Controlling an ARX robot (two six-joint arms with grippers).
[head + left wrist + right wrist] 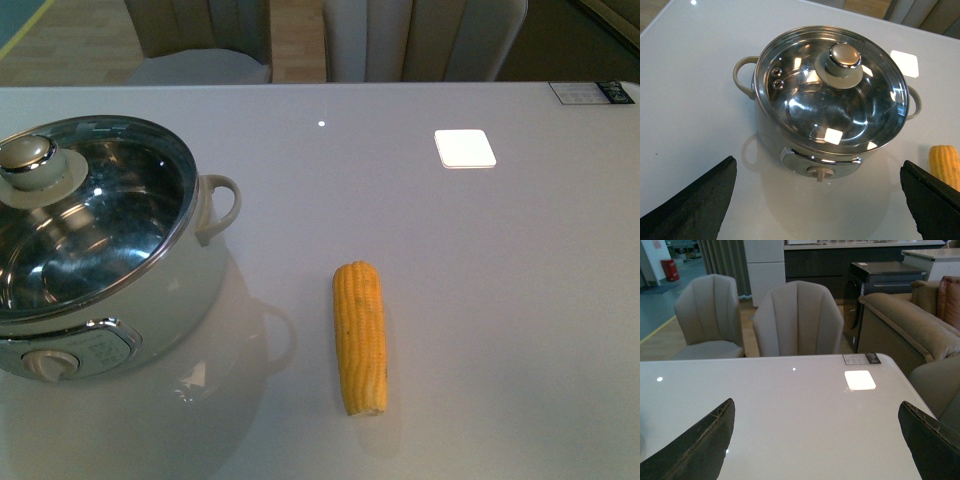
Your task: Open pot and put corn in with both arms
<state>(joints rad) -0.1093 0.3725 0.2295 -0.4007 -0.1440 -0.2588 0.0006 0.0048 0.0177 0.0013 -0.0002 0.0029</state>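
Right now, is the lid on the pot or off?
On. The glass lid sits flat on the rim of the pot, knob up, closing it. The corn lies outside, on the table.

A: Pot (170, 330), exterior colour?
B: Glossy white. Inner bowl (805, 112): mirror steel. Lid knob (844, 56): pale beige, chrome cap.
A: Corn (360, 335)?
B: Yellow-orange, with kernels in straight lengthwise rows (a few darker specks along one side).
A: Remaining items?
B: Table (500, 300): plain pale grey-white, no pattern. Left gripper (817, 162) and right gripper (816, 403): matte black. Chairs (797, 320): beige, vertically ribbed.
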